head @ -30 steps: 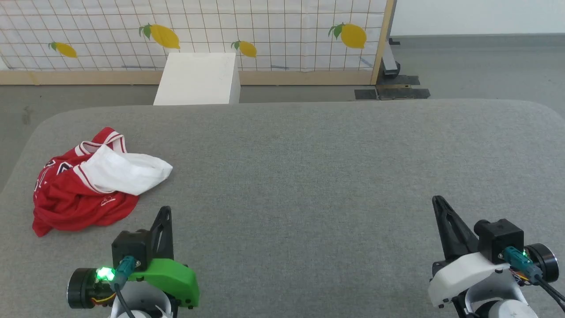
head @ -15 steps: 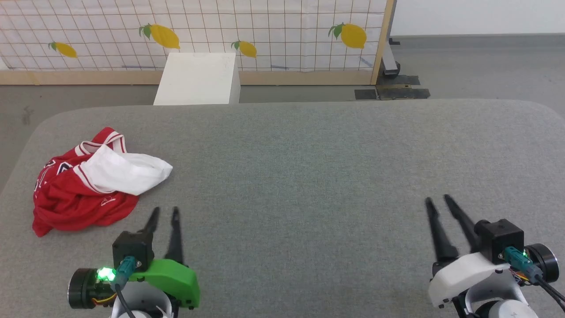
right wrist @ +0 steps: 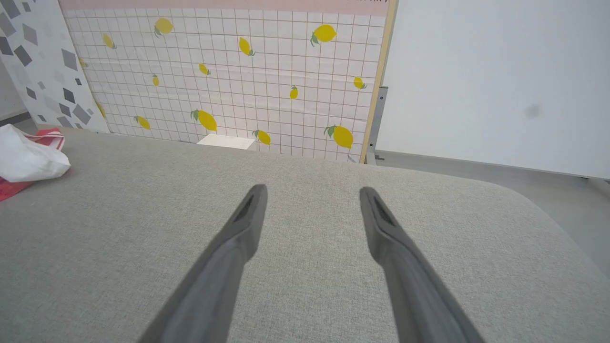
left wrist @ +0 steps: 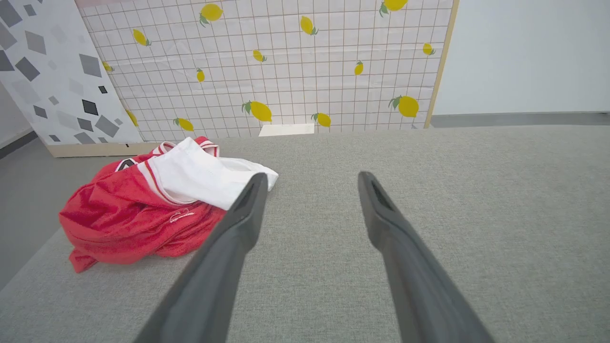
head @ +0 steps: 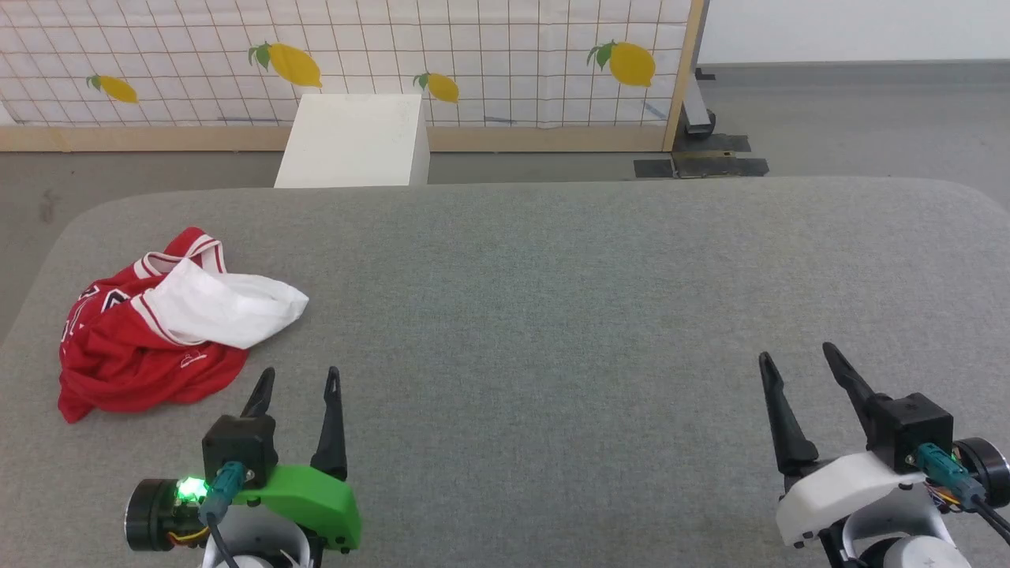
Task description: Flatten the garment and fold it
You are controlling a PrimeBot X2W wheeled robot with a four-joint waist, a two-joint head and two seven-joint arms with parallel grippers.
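Observation:
The red garment (head: 130, 355) lies crumpled in a heap at the left of the grey padded surface (head: 552, 315), one white sleeve (head: 225, 308) spread on top; its letters are mostly hidden in the folds. From the left wrist view the garment (left wrist: 128, 214) is ahead and to the left. My left gripper (head: 300, 380) stands open just right of and below the heap, apart from it, nothing between its fingers (left wrist: 248, 205). Far to the right, my right gripper (head: 797, 356) is open and empty too. The right wrist view catches the sleeve (right wrist: 26, 159) at its left edge.
A white box (head: 351, 142) stands on the floor beyond the surface's far edge. Behind it is a lemon-patterned grid screen (head: 355, 55) with a wooden frame. The surface's rounded edges run close to the heap on the left.
Both grippers went from shut to open, their fingers spreading apart. The garment has not moved.

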